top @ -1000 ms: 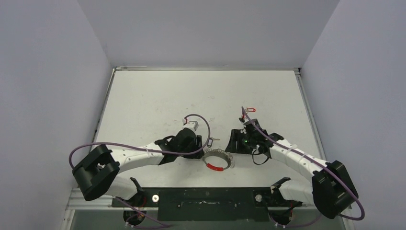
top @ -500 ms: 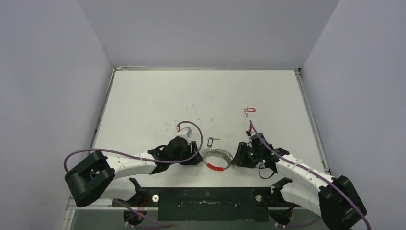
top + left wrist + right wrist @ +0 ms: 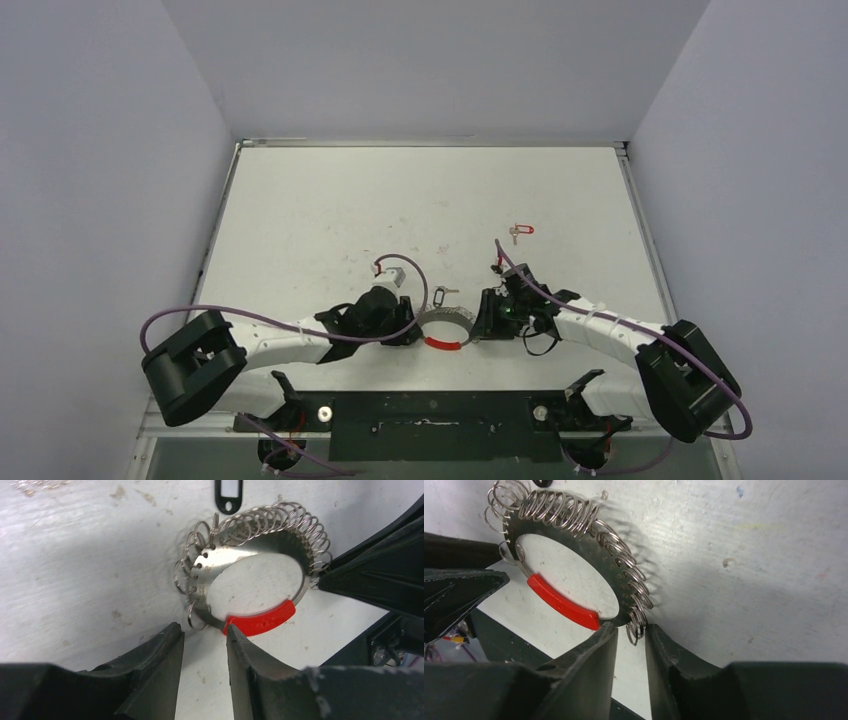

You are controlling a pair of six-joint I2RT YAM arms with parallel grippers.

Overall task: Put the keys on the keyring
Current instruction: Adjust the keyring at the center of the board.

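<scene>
Red-sleeved keyring (image 3: pixel 250 550) lies ungripped at the tips of the left claw (image 3: pixel 205 632) and right claw (image 3: pixel 631 630), both barely parted; only overhead shows a red-tagged key (image 3: pixel 517 231) beyond the right claw.

Overhead camera looks down from behind; close wrist views share the keyring (image 3: pixel 260 622).

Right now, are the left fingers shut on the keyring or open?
Open. The left fingers stand apart, and the keyring sits just past their tips, unpinched.
</scene>
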